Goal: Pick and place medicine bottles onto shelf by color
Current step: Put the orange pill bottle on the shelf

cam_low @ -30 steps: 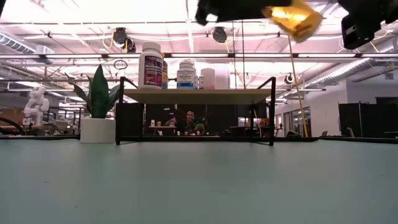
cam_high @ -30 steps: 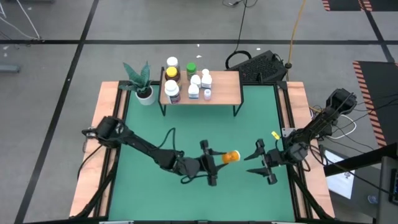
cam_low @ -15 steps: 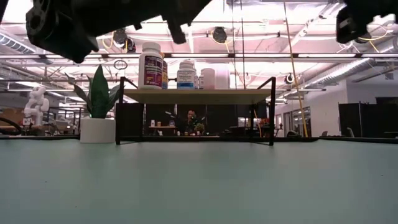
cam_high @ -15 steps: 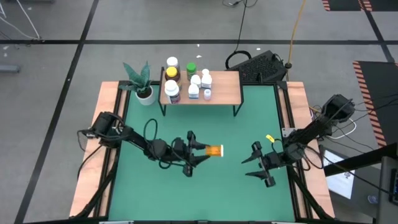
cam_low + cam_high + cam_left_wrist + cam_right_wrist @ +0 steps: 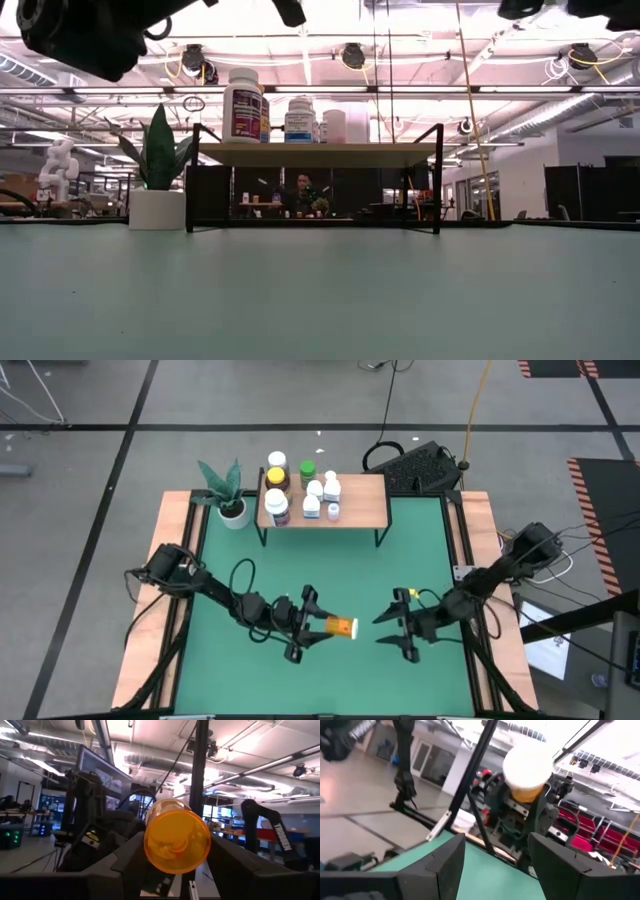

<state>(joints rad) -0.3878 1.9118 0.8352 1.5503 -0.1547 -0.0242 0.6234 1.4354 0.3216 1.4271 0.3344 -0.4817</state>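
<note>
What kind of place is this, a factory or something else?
Probably a robotics lab or workshop in a big industrial hall. A green table carries two robot arms, taped lines mark the concrete floor, and ducts and pipes hang from the ceiling.

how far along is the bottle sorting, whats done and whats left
Mostly done: a cluster of bottles already stands on the left part of the shelf. In hand: the left pincer grips the orange bottle lying sideways above the green table, facing the open, empty right pincer. Left: getting that orange bottle onto the shelf; no other loose bottles are visible on the table.
</note>
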